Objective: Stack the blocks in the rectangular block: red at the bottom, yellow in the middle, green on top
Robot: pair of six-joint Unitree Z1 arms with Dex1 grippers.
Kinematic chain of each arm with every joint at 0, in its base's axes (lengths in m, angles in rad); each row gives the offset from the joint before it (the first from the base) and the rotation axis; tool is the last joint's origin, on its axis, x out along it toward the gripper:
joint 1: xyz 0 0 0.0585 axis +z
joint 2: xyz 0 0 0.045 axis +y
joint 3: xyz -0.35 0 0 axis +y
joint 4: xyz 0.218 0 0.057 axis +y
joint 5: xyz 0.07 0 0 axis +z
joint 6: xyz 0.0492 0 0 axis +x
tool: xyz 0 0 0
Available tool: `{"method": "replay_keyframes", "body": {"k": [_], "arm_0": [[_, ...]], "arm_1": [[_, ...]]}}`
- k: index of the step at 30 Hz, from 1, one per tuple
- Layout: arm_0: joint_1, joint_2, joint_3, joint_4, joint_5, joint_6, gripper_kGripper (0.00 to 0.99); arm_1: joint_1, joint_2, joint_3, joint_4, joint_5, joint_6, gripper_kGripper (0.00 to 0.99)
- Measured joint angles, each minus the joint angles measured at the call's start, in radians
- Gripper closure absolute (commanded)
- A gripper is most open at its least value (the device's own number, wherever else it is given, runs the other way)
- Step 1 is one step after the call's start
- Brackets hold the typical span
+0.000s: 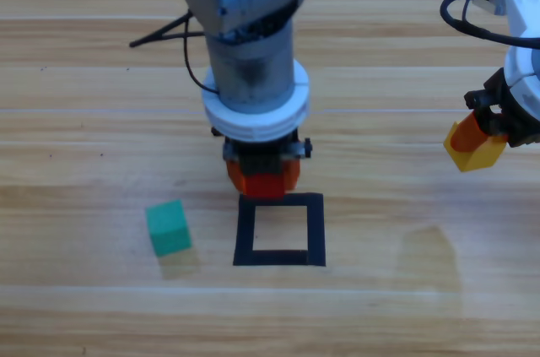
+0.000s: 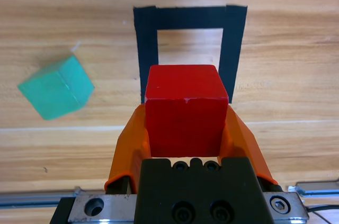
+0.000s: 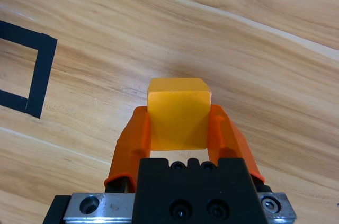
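The red cube (image 2: 185, 110) is clamped in my left gripper (image 2: 186, 123), which hangs just behind the far edge of the black tape square (image 1: 315, 230); from above the cube (image 1: 268, 186) peeks out under the gripper (image 1: 263, 180). Above the table at the right edge, my right gripper (image 1: 483, 144) is shut on the yellow cube (image 1: 474, 152), seen close up between its jaws (image 3: 178, 114). The teal-green cube (image 1: 168, 227) lies on the wood left of the square, tilted in the left wrist view (image 2: 56, 87).
The tape square's hollow centre shows bare wood (image 2: 189, 44). A corner of the same tape square (image 3: 37, 70) appears at the left of the right wrist view. A black cable (image 1: 160, 35) trails behind the left arm.
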Motion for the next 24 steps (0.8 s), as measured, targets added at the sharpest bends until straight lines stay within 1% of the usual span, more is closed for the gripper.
{"method": "replay_keyframes", "body": {"k": [3,11,24], "arm_0": [[-0.023,0.017,-0.011,0.019,0.000,-0.032,0.990],[-0.058,0.037,-0.015,0.020,0.001,-0.091,0.990],[-0.062,0.097,-0.039,0.014,0.005,-0.093,0.990]], "arm_1": [[0.000,0.000,0.000,0.000,0.000,0.000,0.964],[0.000,0.000,0.002,0.000,0.000,0.000,0.964],[0.000,0.000,0.004,0.000,0.000,0.000,0.964]]}}
